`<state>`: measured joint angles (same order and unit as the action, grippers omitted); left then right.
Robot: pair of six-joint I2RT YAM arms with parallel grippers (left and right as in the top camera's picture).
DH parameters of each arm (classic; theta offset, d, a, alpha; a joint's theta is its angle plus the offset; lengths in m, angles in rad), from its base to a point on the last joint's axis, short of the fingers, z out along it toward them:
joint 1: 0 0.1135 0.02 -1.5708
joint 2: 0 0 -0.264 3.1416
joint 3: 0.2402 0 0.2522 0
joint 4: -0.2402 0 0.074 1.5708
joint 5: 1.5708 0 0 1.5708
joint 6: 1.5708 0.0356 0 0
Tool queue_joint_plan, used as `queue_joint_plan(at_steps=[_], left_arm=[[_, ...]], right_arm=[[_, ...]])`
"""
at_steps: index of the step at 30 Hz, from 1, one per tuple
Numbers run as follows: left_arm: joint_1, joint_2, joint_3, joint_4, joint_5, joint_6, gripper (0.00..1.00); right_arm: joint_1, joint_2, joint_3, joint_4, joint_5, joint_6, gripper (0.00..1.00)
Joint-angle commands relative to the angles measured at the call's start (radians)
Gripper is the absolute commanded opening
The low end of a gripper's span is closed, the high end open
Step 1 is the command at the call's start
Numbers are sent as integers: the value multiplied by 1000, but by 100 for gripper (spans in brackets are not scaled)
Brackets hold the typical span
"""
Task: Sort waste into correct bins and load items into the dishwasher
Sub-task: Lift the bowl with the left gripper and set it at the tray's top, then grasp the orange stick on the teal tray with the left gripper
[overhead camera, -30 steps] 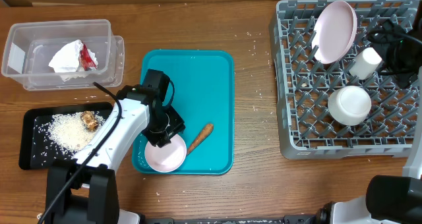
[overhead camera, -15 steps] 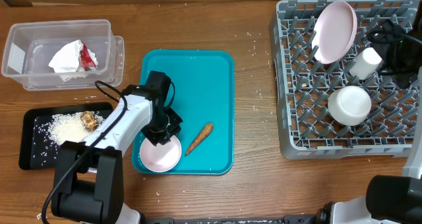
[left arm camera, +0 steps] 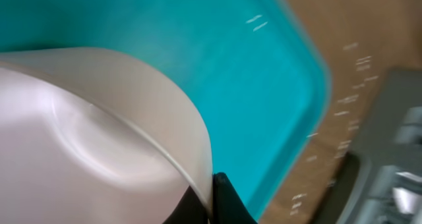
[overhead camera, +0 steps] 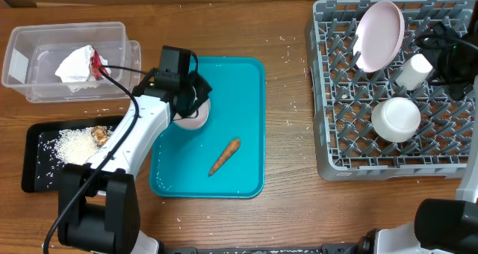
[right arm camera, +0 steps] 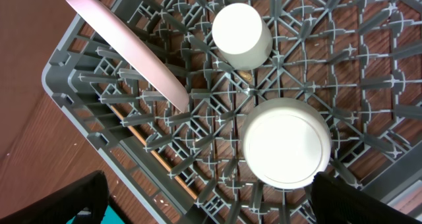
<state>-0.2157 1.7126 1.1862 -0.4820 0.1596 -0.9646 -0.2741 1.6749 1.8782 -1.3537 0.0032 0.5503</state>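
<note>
My left gripper [overhead camera: 187, 98] is shut on the rim of a pale pink bowl [overhead camera: 194, 113], holding it tilted over the far left of the teal tray [overhead camera: 246, 82]. In the left wrist view the bowl [left arm camera: 86, 138] fills the left half of the frame, its rim pinched between my fingertips [left arm camera: 212, 197]. A small orange carrot [overhead camera: 225, 157] lies on the tray. My right gripper [right arm camera: 211, 204] hangs open over the grey dish rack [overhead camera: 328, 134], holding nothing. The rack holds a pink plate [overhead camera: 379, 34] on edge, a white cup [overhead camera: 414, 69] and an upturned white bowl [overhead camera: 396, 118].
A clear tub [overhead camera: 30, 60] at the far left holds crumpled white paper [overhead camera: 77, 64] with a red scrap [overhead camera: 99, 64]. In front of it a black tray [overhead camera: 37, 146] holds rice [overhead camera: 75, 146] and a brown lump [overhead camera: 99, 134]. Loose rice grains dot the wooden table [overhead camera: 287, 104].
My left gripper closed on the pink bowl's rim and carried it from the tray's near left corner toward the far left. The right arm has not moved.
</note>
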Motion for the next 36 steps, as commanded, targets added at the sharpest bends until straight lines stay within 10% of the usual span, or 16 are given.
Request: queue_joint_plan(at_steps=[1, 4, 6, 16, 22, 26, 36], left_arm=[[-21, 4, 18, 91, -10, 51, 29], [-42, 4, 19, 151, -10, 134, 81], [-48, 4, 29, 149, -2, 176, 87], [-49, 4, 142, -197, 175, 248, 79], [-50, 4, 176, -511, 312, 490, 72], [-96, 5, 169, -679, 225, 713, 79], [-294, 52, 38, -529, -102, 702, 86]], right_arm=[[-1, -10, 3, 5, -5, 6, 100], [-1, -10, 3, 5, -4, 6, 100], [-1, -10, 3, 5, -5, 6, 100], [-1, -10, 3, 5, -5, 6, 100], [-1, -10, 3, 5, -5, 6, 100], [-1, -10, 3, 5, -5, 6, 100], [-1, -10, 3, 5, -5, 6, 100]])
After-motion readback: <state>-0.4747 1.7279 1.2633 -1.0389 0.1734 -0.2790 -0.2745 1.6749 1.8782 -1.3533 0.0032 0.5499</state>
